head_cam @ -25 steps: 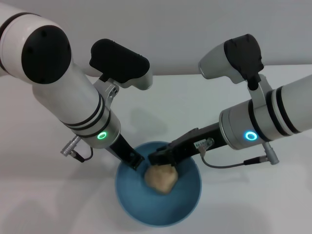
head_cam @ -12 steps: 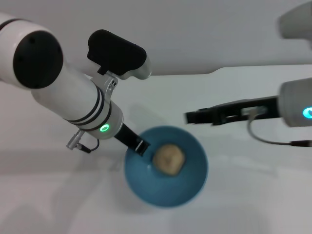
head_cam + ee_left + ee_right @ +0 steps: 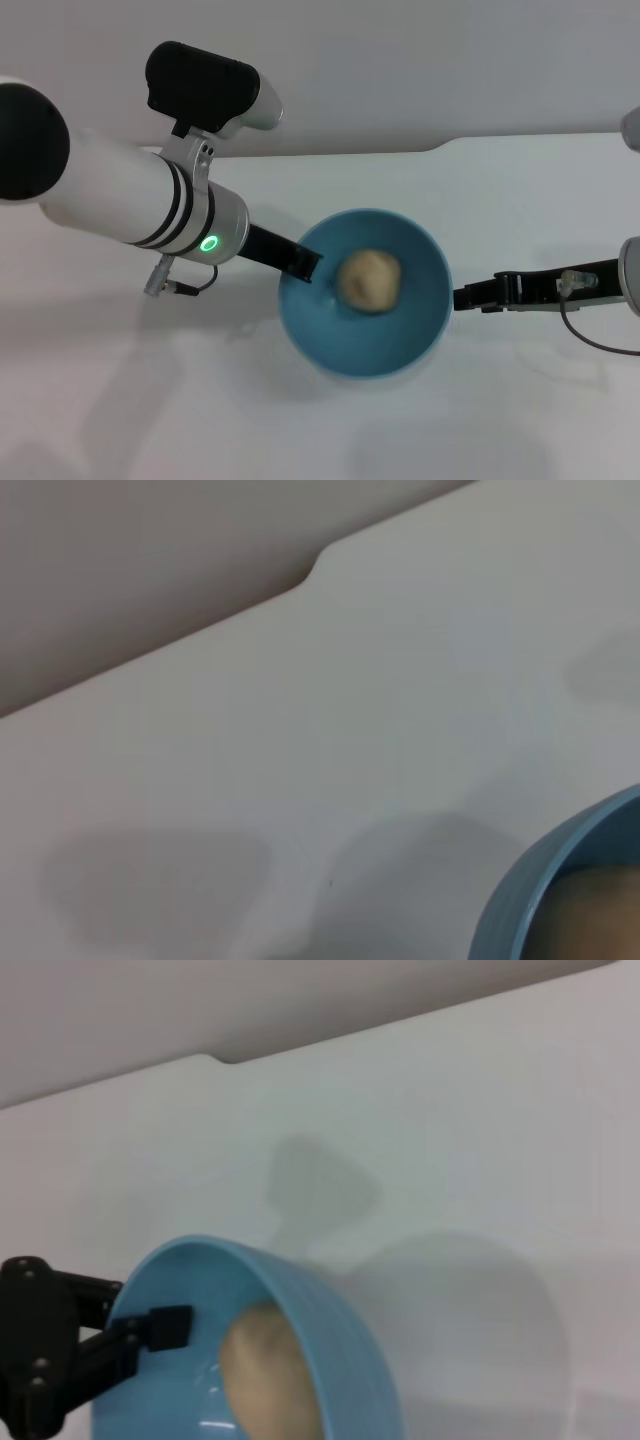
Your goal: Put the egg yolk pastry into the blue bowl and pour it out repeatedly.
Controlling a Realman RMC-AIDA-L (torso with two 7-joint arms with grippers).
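**Pastry in bowl, left gripper on rim**

Head view: blue bowl (image 3: 365,292) at frame centre, pastry (image 3: 369,281) inside. Left gripper (image 3: 303,265) clamped on the bowl's left rim. Right gripper (image 3: 472,297) just right of the bowl, apart; jaw state unclear.

Left wrist view: bowl edge (image 3: 560,880) at lower right, white table (image 3: 300,730).

Right wrist view: bowl (image 3: 330,1350) at bottom, pastry (image 3: 265,1375) inside, left gripper (image 3: 165,1328) pinching the rim.

the blue bowl (image 3: 375,352) looks glossy and smooth, the egg yolk pastry (image 3: 369,281) matt and dough-like
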